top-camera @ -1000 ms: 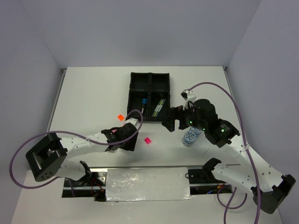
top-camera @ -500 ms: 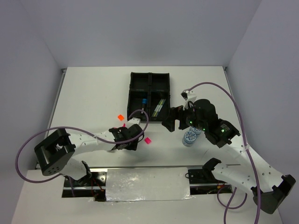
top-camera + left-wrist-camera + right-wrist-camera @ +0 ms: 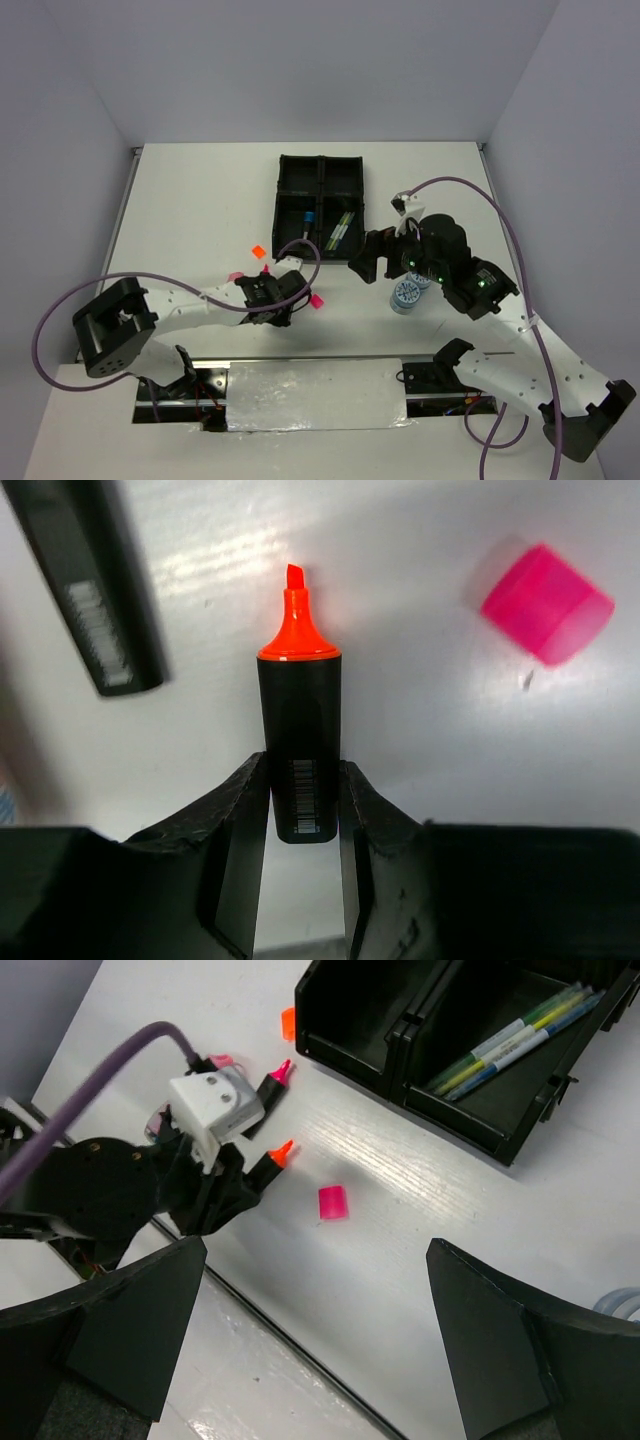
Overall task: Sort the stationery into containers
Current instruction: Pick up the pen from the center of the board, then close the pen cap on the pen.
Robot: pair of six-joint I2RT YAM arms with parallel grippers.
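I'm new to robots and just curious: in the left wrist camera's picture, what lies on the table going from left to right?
Black highlighter barrel → orange-tipped highlighter → small pink piece.

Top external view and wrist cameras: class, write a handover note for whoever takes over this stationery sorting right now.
Left gripper: shut on the uncapped orange highlighter.
Right gripper: open, empty, near the black tray.
Done: thin pens and a blue-capped highlighter lie in the tray's near compartments.
Left, outside the tray: orange highlighter, pink-tipped highlighter, pink cap, small orange piece, blue-white rolls.
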